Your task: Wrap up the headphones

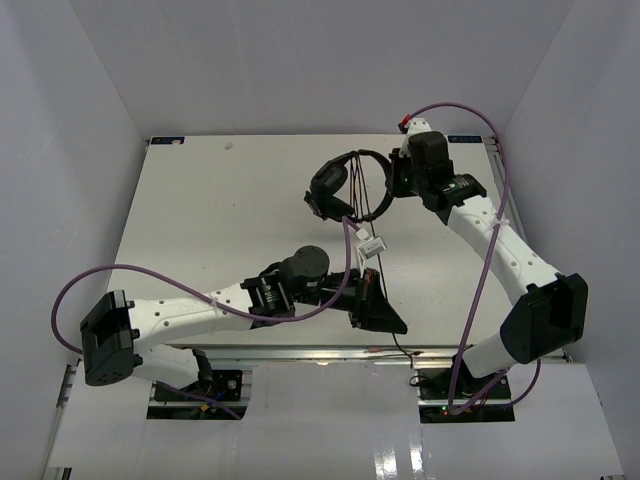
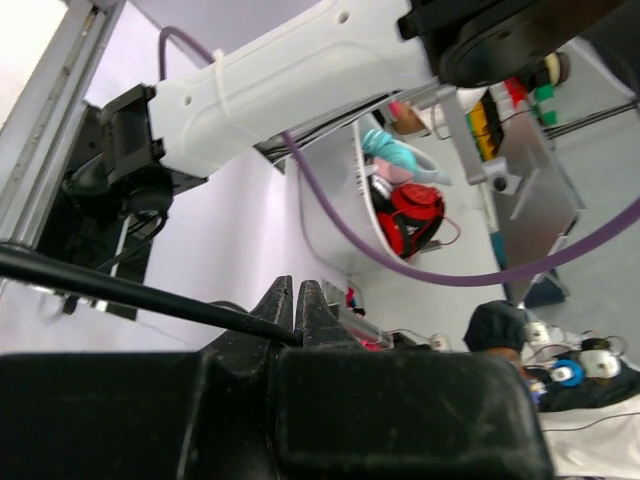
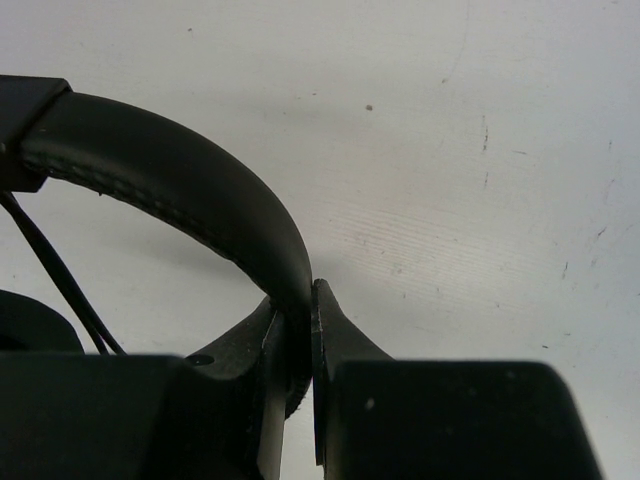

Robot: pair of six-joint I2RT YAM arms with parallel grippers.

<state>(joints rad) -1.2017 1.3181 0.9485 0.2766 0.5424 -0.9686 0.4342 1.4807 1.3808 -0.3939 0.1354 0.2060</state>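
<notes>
The black headphones are held at the table's back middle, one earcup facing left. My right gripper is shut on the arched headband, which passes between its fingertips. The thin dark cable hangs in loops from the headphones and runs down to my left gripper near the front edge. In the left wrist view the left gripper is shut on the cable, which comes in from the left. The cable also shows in the right wrist view. The reddish plugs are not visible.
The white table has grey walls on three sides. Thick purple robot cables loop beside both arms. The right arm's white link fills the top of the left wrist view, with clutter beyond the table.
</notes>
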